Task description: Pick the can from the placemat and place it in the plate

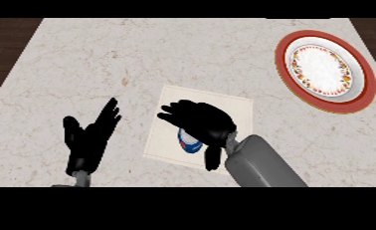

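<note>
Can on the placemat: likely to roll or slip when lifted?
The can is mostly hidden under the right hand, so its pose is unclear. If on its side, its round body would probably roll. Smooth printed wall may slip. The thin placemat might shift when nudged.

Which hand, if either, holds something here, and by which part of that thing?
The right hand is over the can on the placemat, hiding most of it; whether it holds it cannot be told. The left hand holds nothing.
</note>
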{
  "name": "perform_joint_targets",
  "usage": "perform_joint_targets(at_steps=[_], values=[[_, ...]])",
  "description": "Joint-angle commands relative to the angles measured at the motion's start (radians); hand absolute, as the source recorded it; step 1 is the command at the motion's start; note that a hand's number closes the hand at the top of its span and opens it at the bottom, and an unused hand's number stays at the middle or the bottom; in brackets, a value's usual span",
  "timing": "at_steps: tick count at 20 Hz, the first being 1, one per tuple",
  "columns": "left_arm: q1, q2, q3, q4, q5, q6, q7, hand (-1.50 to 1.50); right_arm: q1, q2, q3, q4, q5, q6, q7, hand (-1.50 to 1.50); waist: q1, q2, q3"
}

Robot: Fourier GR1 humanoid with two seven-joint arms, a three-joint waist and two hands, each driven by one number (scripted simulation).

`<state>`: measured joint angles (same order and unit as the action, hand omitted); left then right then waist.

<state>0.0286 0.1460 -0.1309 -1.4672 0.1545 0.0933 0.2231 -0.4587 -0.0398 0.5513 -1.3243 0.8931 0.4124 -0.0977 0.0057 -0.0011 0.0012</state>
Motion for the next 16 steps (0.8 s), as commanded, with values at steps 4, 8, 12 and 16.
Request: perform_joint_targets(at_steps=[4,8,12,16], values=[[-0.035,-0.011,0.033,0.074,-0.007,-0.019,-0.019,0.0,-0.027,0.005,0.05,0.031,0.109,-0.012,-0.084,1.5,-0.004,0.001,-0.001],[0.034,-0.028,-0.002,-0.029,-0.042,0.004,0.023,0.0,0.037,0.001,0.056,0.037,0.18,-0.082,-0.123,1.5,-0.003,0.0,-0.001],[-0.005,-0.034,0.019,-0.004,-0.045,-0.012,0.038,0.0,0.001,0.033,-0.01,0.112,0.22,-0.157,-0.196,1.5,-0.002,0.001,-0.001],[-0.005,-0.043,0.019,0.032,-0.044,-0.005,0.013,0.0,0.003,0.039,-0.068,-0.048,0.041,-0.217,-0.233,1.5,-0.005,0.0,-0.001]])
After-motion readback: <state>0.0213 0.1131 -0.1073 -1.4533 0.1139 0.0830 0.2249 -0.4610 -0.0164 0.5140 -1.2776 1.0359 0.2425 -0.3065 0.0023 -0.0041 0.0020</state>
